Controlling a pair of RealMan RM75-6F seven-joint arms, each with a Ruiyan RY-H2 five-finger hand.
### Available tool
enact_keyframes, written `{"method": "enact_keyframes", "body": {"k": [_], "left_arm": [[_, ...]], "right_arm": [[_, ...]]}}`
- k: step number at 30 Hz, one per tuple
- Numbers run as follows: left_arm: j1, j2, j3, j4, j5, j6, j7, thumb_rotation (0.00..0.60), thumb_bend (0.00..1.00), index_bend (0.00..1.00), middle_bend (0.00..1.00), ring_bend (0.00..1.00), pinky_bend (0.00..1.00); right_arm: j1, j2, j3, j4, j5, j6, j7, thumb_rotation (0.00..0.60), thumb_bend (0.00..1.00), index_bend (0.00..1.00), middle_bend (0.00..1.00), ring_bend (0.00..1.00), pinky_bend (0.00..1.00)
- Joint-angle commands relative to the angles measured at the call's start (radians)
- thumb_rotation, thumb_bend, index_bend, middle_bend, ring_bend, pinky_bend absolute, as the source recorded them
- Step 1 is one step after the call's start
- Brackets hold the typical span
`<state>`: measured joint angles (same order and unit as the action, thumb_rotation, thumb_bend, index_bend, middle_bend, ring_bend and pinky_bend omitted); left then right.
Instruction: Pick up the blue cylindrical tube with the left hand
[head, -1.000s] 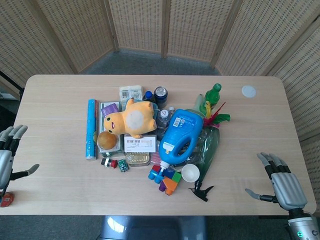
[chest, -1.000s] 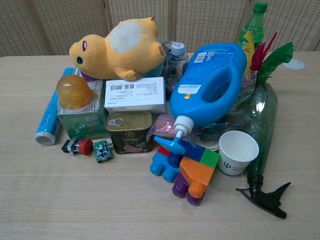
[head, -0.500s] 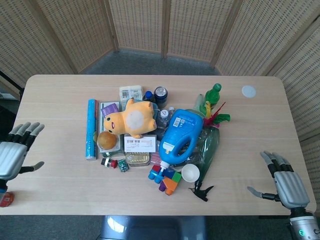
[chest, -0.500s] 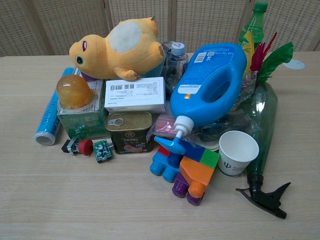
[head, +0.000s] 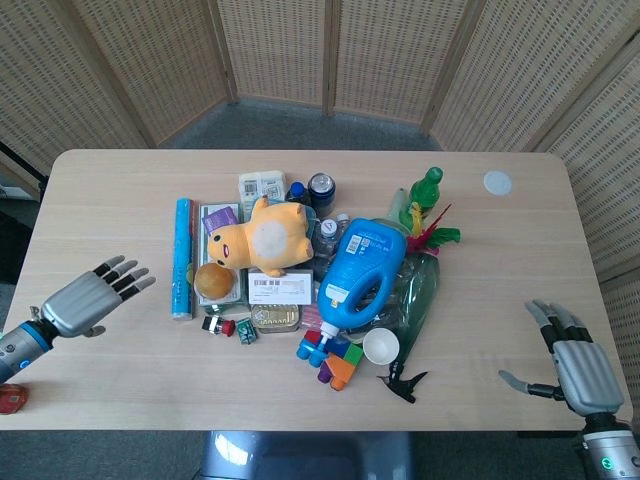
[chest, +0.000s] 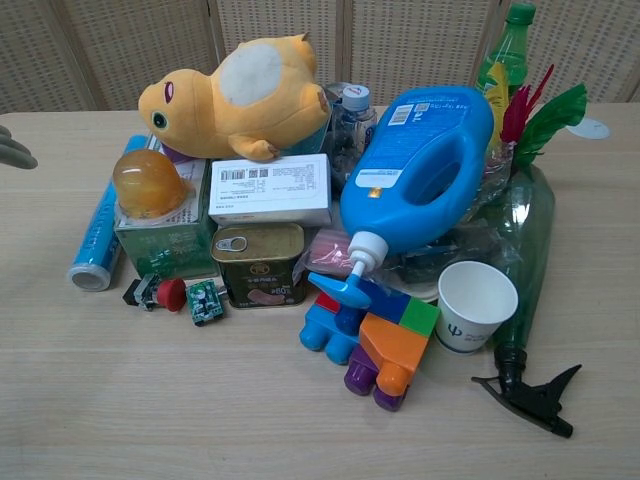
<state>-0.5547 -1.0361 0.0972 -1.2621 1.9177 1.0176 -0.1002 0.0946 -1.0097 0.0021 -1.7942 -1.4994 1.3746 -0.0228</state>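
Observation:
The blue cylindrical tube (head: 181, 257) lies flat along the left side of the pile, its silver end cap toward the table's front; the chest view shows the tube (chest: 101, 229) beside a green box. My left hand (head: 88, 300) hovers open to the left of the tube, fingers spread and pointing at it, a short gap away. In the chest view only its fingertips (chest: 14, 150) show at the left edge. My right hand (head: 577, 367) stays open at the front right corner, far from the pile.
Packed against the tube are a green box with an amber ball (head: 213, 281), a yellow plush (head: 262, 236), a tin can (chest: 260, 264), a blue detergent jug (head: 366, 270), toy blocks (chest: 369, 338), a paper cup (chest: 473, 304) and a green spray bottle (chest: 527, 260).
My left hand has moved in from the table's left edge toward the tube, fingers still spread. The right hand has drifted slightly back toward the corner. The pile is unchanged.

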Motion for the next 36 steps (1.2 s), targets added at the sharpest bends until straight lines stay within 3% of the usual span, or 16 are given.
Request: {"method": "enact_keyframes", "body": {"k": [1,6,18,36], "left_arm": [[-0.001,-0.029,0.021,0.041,-0.007,-0.012,0.013,0.600,0.00,0.00,0.00,0.00,0.00],[-0.007,-0.101,0.017,0.098,-0.061,-0.056,0.035,0.600,0.00,0.00,0.00,0.00,0.00],[-0.104,-0.221,-0.048,0.105,-0.165,-0.187,0.182,0.600,0.00,0.00,0.00,0.00,0.00],[-0.152,-0.395,-0.060,0.207,-0.296,-0.299,0.344,0.600,0.00,0.00,0.00,0.00,0.00]], "right_arm": [[0.001,0.000,0.001,0.003,0.000,0.000,0.002,0.289,0.00,0.00,0.00,0.00,0.00],[0.003,-0.003,-0.002,0.002,-0.004,-0.006,-0.006,0.288,0.00,0.00,0.00,0.00,0.00],[0.005,-0.006,0.000,0.008,0.007,-0.015,-0.002,0.289,0.00,0.00,0.00,0.00,0.00],[0.004,0.005,0.005,0.008,0.018,-0.016,0.032,0.290,0.00,0.00,0.00,0.00,0.00]]}}
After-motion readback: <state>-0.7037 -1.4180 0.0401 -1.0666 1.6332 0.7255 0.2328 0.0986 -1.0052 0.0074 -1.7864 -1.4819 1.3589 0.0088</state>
